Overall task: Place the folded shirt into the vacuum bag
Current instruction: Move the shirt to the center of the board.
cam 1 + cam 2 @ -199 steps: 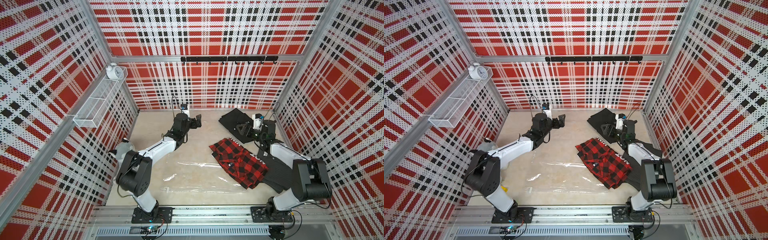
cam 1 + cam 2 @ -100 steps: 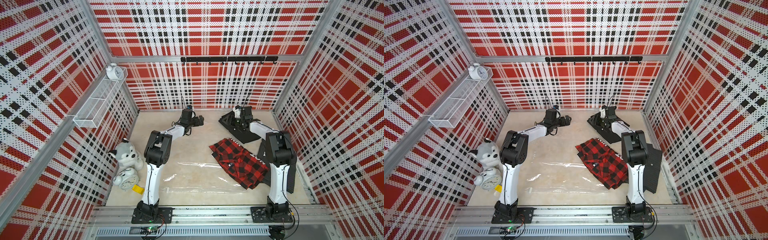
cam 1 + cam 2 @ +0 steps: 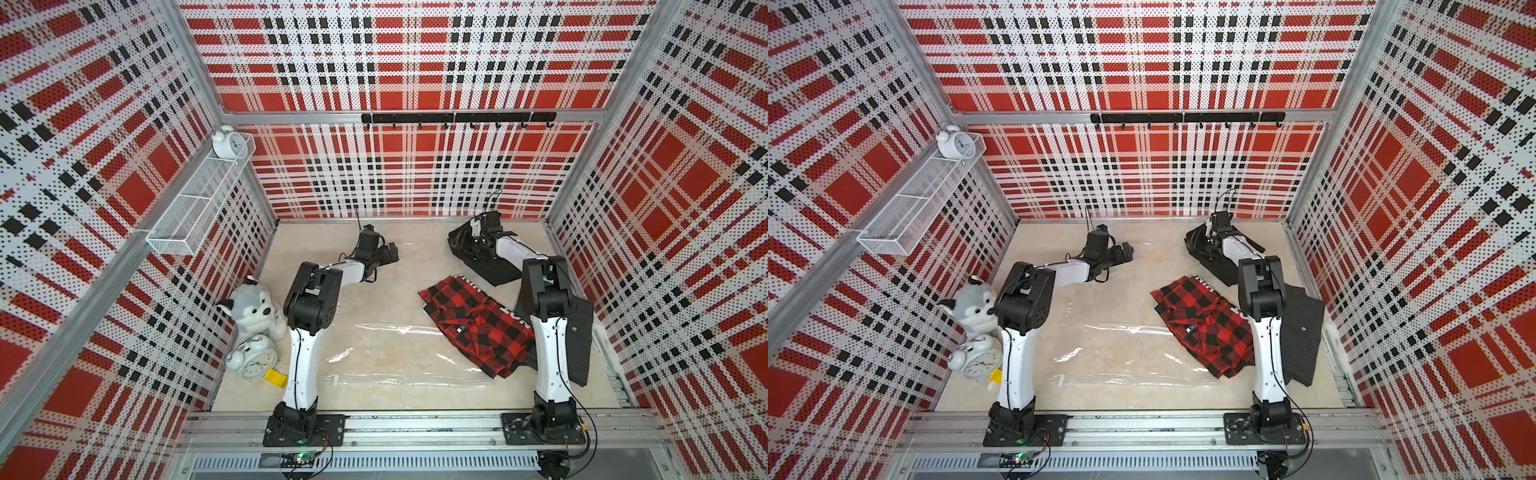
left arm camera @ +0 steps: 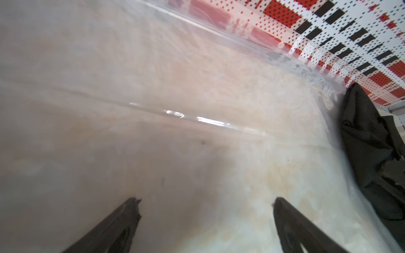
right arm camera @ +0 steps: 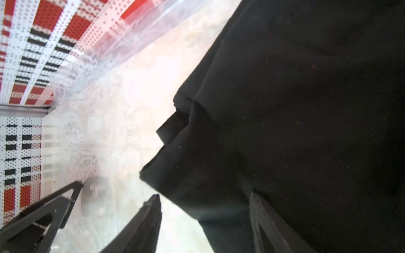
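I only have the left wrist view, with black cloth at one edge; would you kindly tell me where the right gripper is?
Observer: The right gripper is at that black cloth, at the far right of the table; I cannot tell whether it grips.
Operator: Thank you. Is there another garment?
Observer: Yes, a red plaid shirt lies nearer the front, right of centre, touched by neither gripper.
Operator: And where is the slider?
Observer: The white slider lies at the front edge of the bag, near the left arm.
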`<state>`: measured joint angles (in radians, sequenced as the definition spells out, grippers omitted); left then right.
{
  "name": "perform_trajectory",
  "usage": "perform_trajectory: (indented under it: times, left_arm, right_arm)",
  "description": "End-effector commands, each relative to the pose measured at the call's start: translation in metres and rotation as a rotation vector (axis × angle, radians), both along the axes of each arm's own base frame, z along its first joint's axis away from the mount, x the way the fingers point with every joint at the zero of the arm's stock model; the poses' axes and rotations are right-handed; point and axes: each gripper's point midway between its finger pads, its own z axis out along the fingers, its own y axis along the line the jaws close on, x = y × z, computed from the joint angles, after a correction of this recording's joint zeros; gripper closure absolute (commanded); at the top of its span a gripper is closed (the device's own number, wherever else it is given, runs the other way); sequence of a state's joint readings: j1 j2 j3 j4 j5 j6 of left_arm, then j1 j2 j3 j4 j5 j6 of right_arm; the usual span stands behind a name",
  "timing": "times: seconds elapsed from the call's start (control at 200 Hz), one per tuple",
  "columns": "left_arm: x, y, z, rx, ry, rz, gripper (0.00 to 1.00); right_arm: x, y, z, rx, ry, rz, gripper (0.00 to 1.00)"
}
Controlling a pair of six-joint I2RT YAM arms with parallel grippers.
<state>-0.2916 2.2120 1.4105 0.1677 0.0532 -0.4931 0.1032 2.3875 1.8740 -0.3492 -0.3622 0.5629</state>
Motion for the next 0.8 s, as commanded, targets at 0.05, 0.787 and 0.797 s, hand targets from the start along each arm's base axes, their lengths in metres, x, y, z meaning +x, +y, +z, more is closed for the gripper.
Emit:
perform_trajectory:
  times: [0.05,0.787,0.797]
  left_arm:
    - [-0.01,0.051,0.006,-0.043,0.012,0.1,0.01]
    - [-0.036,0.145,0.057,0.014,-0.019,0.215,0.02]
    - [-0.034,0.147,0.057,0.02,-0.018,0.219,0.02]
  right_arm:
    - [-0.016,-0.068,-0.026,-0.055,0.101,-0.131,0.33]
    - [-0.053,-0.054,0.066,0.003,-0.083,-0.01,0.26]
    - [-0.056,-0.053,0.067,0.0,-0.085,-0.004,0.26]
